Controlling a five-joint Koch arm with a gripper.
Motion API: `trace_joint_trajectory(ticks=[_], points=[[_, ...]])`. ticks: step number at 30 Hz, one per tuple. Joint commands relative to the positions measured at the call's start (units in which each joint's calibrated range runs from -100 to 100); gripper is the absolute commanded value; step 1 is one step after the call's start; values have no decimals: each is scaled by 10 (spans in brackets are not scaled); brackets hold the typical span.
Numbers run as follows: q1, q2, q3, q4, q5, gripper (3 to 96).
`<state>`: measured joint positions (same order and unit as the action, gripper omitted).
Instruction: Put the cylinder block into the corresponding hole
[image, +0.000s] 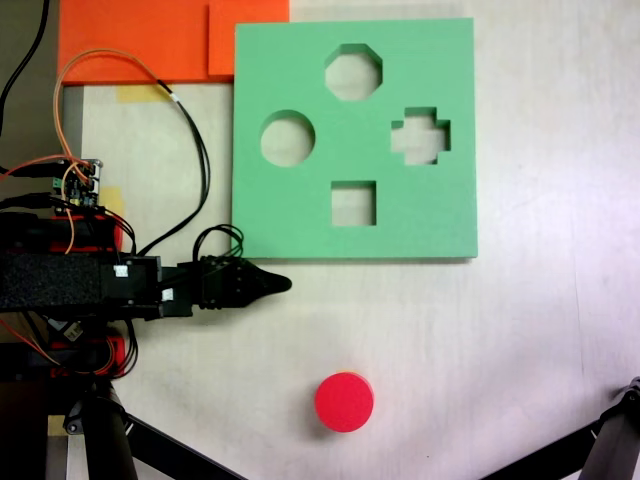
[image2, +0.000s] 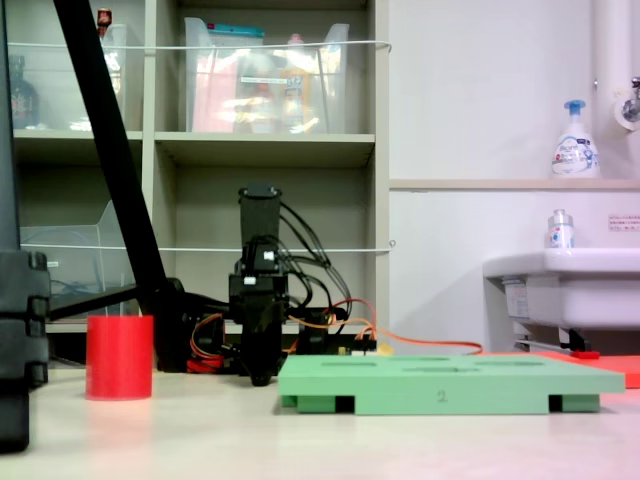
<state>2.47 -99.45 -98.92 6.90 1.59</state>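
The red cylinder block (image: 344, 401) stands upright on the white table, near the bottom middle of the first exterior view, and at the left of the second exterior view (image2: 119, 357). The green foam board (image: 300, 215) lies flat above it, with the circular hole (image: 287, 138) at its left side, empty. My gripper (image: 278, 284) points right, just below the board's lower left corner, its black jaws together on nothing. It is well up and left of the cylinder. In the second exterior view the gripper (image2: 261, 377) hangs tip-down close to the table, beside the board (image2: 450, 385).
The board also has an octagonal cutout (image: 353, 72), a cross cutout (image: 420, 135) and a square cutout (image: 353, 203). Orange foam sheets (image: 150, 40) lie at the top left. Loose wires (image: 190, 150) run by the board's left edge. Tripod legs (image: 610, 440) stand at the bottom corners.
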Motion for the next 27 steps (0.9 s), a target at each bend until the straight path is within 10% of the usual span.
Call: trace_joint_trajectory(ticks=[1, 27], points=[[0, -5, -11, -59, -1, 485], [-12, -5, -11, -9, 48, 526]])
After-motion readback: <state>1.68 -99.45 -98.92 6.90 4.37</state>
